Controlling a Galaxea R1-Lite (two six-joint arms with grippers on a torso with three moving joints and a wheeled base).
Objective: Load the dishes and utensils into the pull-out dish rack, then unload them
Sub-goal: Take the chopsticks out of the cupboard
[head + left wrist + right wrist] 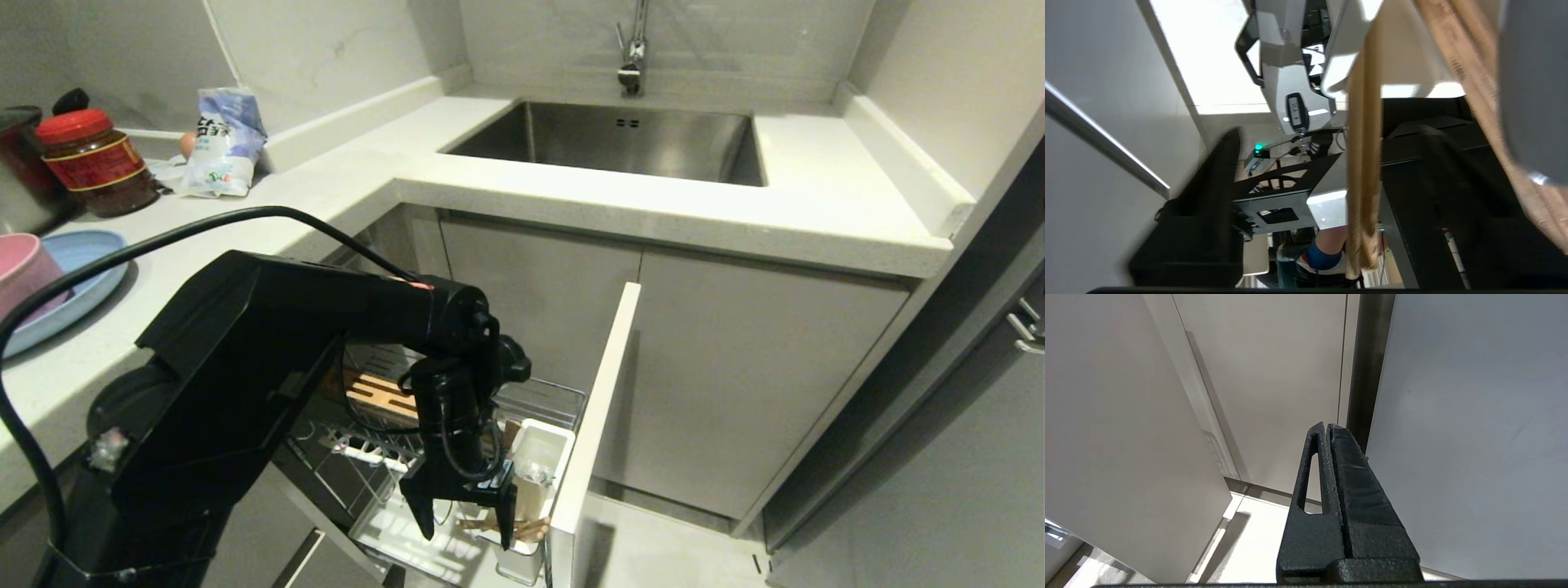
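Fingers (pixel 426 514) of the left gripper (pixel 467 527) spread apart, pointing down around the chopsticks (pixel 498 527).
Chopsticks lean in the pull-out dish rack (pixel 563 400) near its front panel; right gripper (pixel 1327 435) fingers pressed together; plate (pixel 77 273) and bowl (pixel 23 273) at the bench's left edge.

Pale stone counter (pixel 816 212), steel sink (pixel 637 139), tap (pixel 633 49), white cabinet doors (pixel 735 384), grey walls (pixel 343 49)
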